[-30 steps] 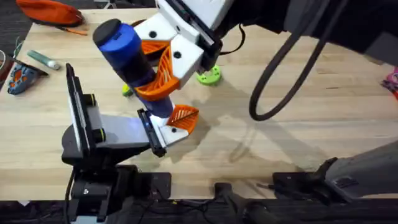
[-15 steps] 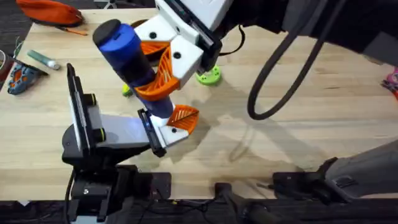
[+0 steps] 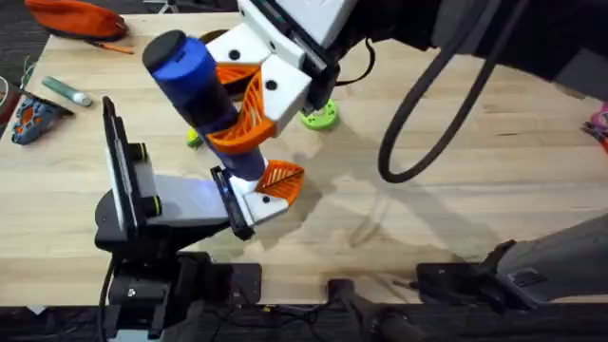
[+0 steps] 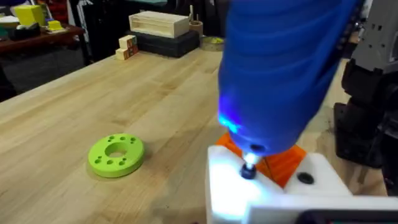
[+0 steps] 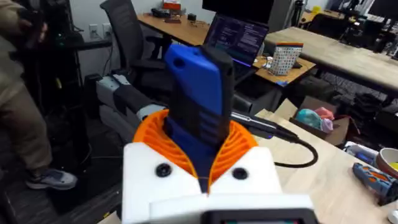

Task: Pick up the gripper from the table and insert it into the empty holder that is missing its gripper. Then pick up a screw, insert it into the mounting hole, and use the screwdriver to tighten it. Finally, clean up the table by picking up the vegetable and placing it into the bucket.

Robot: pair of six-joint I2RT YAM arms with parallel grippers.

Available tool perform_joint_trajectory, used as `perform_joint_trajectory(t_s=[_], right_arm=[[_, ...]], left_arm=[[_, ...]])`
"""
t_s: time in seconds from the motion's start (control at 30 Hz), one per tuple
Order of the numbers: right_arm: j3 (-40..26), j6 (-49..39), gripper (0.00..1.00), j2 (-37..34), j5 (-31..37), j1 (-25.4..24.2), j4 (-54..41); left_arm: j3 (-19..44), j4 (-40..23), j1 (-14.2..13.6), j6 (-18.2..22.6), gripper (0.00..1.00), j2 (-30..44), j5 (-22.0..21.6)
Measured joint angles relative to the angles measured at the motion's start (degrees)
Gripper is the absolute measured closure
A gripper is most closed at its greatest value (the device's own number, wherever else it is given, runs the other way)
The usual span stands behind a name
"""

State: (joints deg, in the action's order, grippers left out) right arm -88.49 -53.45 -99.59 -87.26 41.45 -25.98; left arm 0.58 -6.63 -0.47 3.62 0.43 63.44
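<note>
My right gripper [image 3: 237, 114] reaches in from above, shut on the blue screwdriver [image 3: 195, 81], whose body sits between its orange ribbed pads [image 5: 239, 140]. The screwdriver leans with its thin tip pressed on a screw [image 4: 249, 171] in the white holder [image 3: 255, 204] at the tip of my left arm. The orange gripper piece [image 3: 282, 179] sits in that holder, also seen as orange plastic [image 4: 283, 163] behind the tip. A blue light glows at the screwdriver's nose [image 4: 229, 121]. A bit of the yellow vegetable [image 3: 193, 139] peeks out beside the screwdriver. The bucket is hidden.
A green ring-shaped disc [image 3: 320, 116] lies just behind the work spot, also seen as the disc [image 4: 116, 154]. A grey-green marker [image 3: 65, 89], a small orange-blue tool [image 3: 33, 116] and an orange pouch [image 3: 76, 17] lie at the far left. A black cable [image 3: 408, 114] loops over the middle.
</note>
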Motion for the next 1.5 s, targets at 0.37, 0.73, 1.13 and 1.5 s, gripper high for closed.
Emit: perform_joint_trajectory(t_s=[0.37,0.73,1.13,1.5], right_arm=[[-0.02,-1.05,0.992,-0.02,0.0,0.0,-0.15],[-0.57,-1.01,0.993,-1.4,0.0,0.39,2.12],[-0.61,-0.11,0.993,-1.42,0.0,0.15,2.29],[-0.91,0.91,0.993,-1.43,0.0,0.0,2.48]], left_arm=[[0.0,0.0,0.0,-0.02,0.986,0.0,-0.04],[0.0,0.02,0.02,-0.61,0.986,0.55,-0.22],[0.0,0.0,0.02,-0.63,0.986,0.63,-0.2],[0.0,0.02,0.02,-0.63,0.986,0.63,-0.2]])
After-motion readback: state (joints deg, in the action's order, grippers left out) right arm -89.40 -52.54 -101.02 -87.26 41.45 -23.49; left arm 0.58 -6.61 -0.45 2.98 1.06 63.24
